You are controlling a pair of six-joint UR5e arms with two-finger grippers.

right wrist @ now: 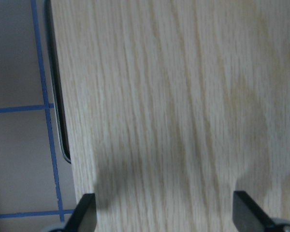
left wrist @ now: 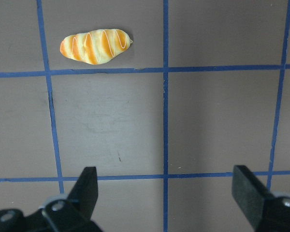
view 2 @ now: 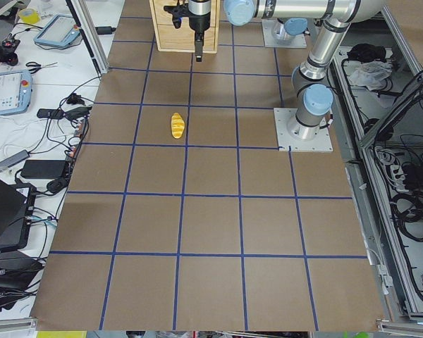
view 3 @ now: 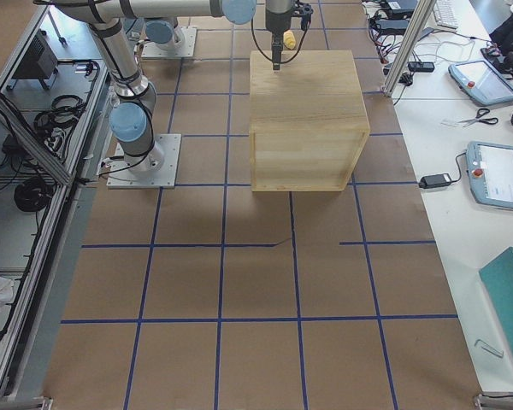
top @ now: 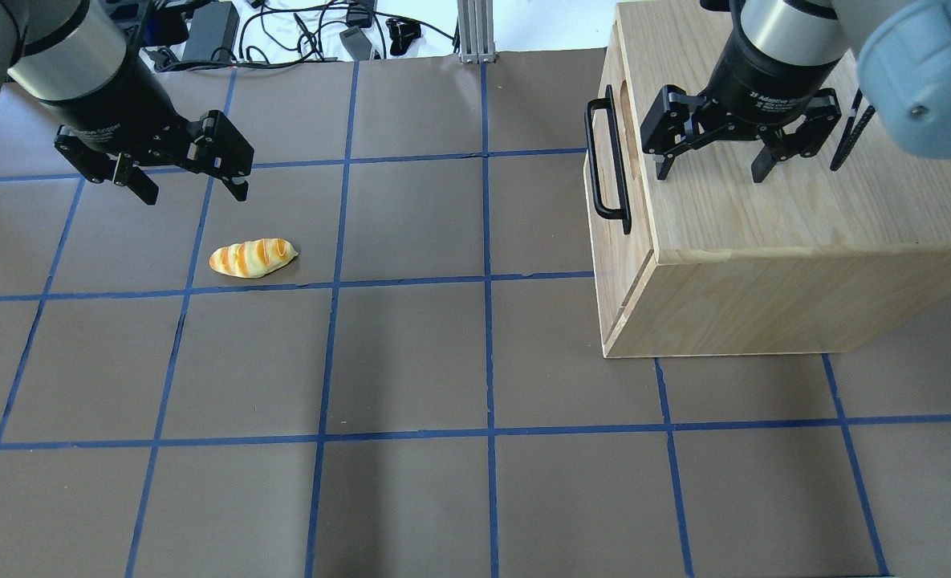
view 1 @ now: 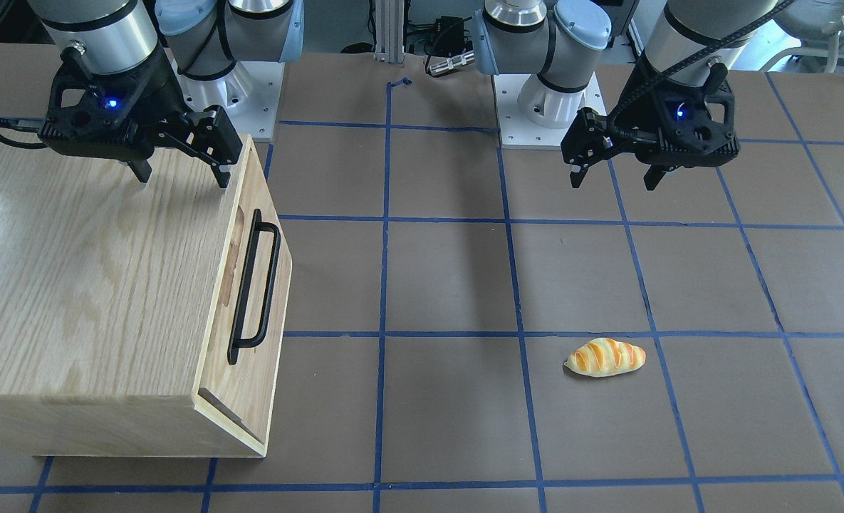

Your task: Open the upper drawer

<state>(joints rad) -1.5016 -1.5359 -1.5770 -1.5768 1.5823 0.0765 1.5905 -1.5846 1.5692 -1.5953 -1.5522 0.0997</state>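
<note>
The upper drawer [view 1: 226, 381] is the light-oak front panel of the cabinet [view 1: 73, 285] and sits flush, closed. Its long black bar handle [view 1: 245, 285] faces the table's middle and also shows in the overhead view [top: 593, 160] and at the left edge of the right wrist view [right wrist: 58, 121]. My right gripper [top: 709, 175] is open and empty, hovering above the cabinet's grained top near the handle-side edge, fingers pointing down. My left gripper [top: 196, 196] is open and empty above the bare table, far from the cabinet.
A toy bread roll [top: 252, 258] lies on the brown mat just below my left gripper and shows in the left wrist view [left wrist: 95, 46]. The blue-taped mat [top: 411, 361] stretches in front of the drawer. Cables and devices lie beyond the table's far edge.
</note>
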